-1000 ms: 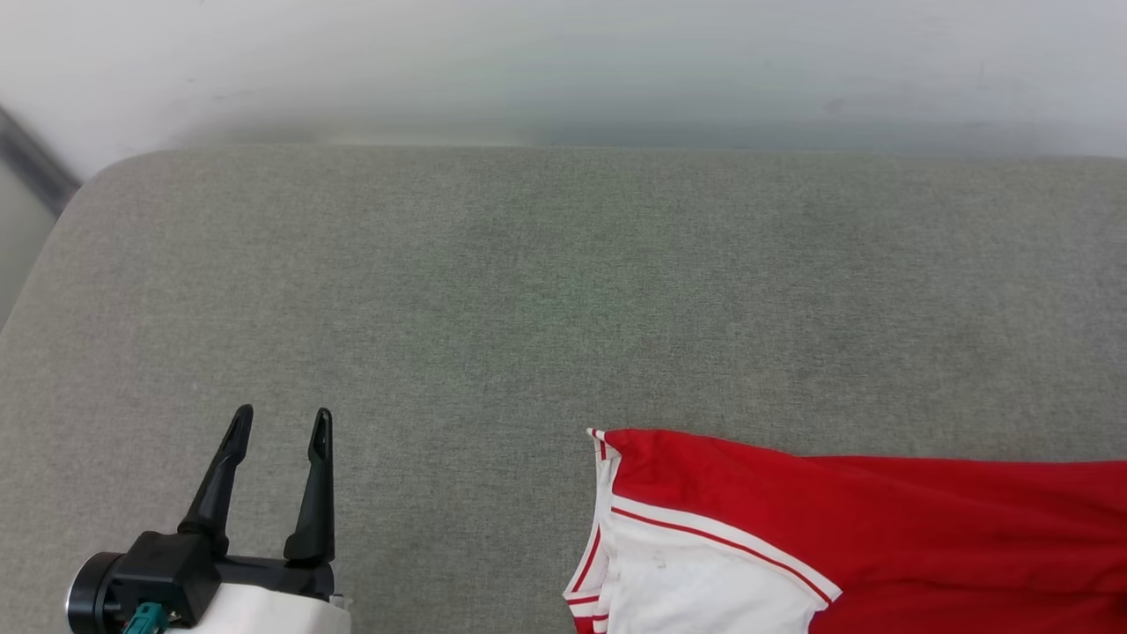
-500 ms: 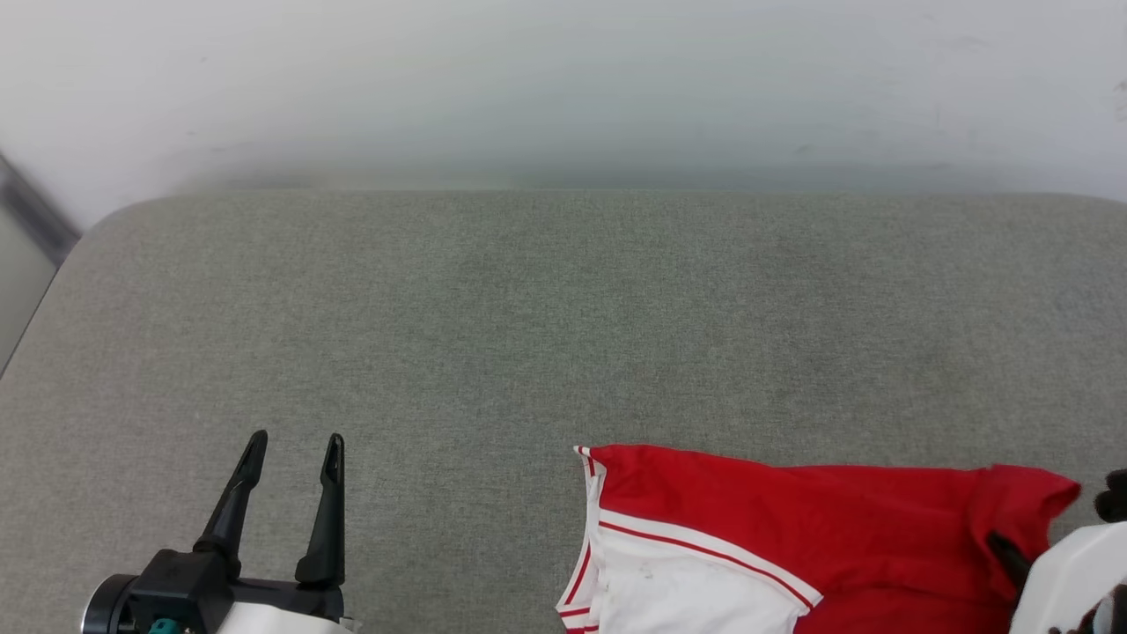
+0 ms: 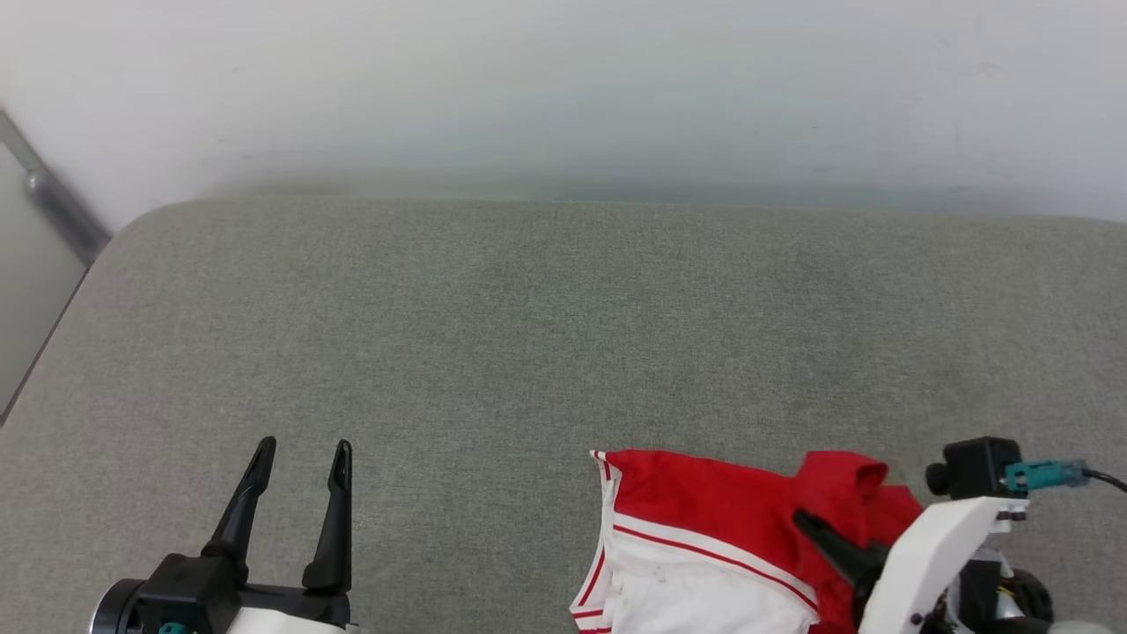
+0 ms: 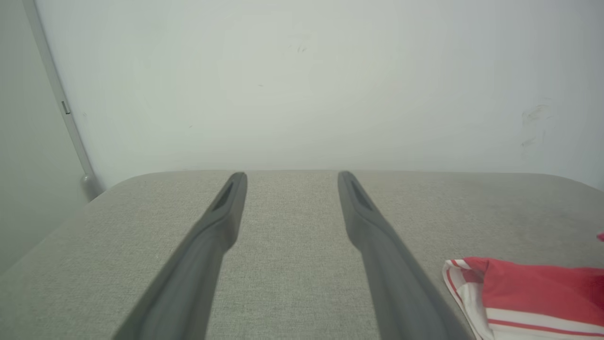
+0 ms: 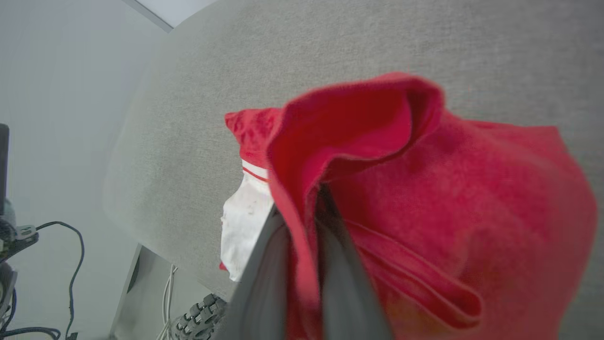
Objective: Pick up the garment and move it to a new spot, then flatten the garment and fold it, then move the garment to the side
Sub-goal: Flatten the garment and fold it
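Currently, one garment [image 3: 704,493] on one grey cushion [image 3: 528,335], right end effector [image 3: 803,519] pinching it, left end effector [image 3: 304,445] wide apart.

Open cushion [image 3: 528,335] — garment [image 3: 704,493] right, wall [image 3: 563,88] behind.

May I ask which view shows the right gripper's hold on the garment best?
The right wrist view: the right gripper is shut on a red fold of the garment, close up. The head view shows the gripper in the bunched cloth, the pinch hidden. The left wrist view shows the garment's striped sleeve end.
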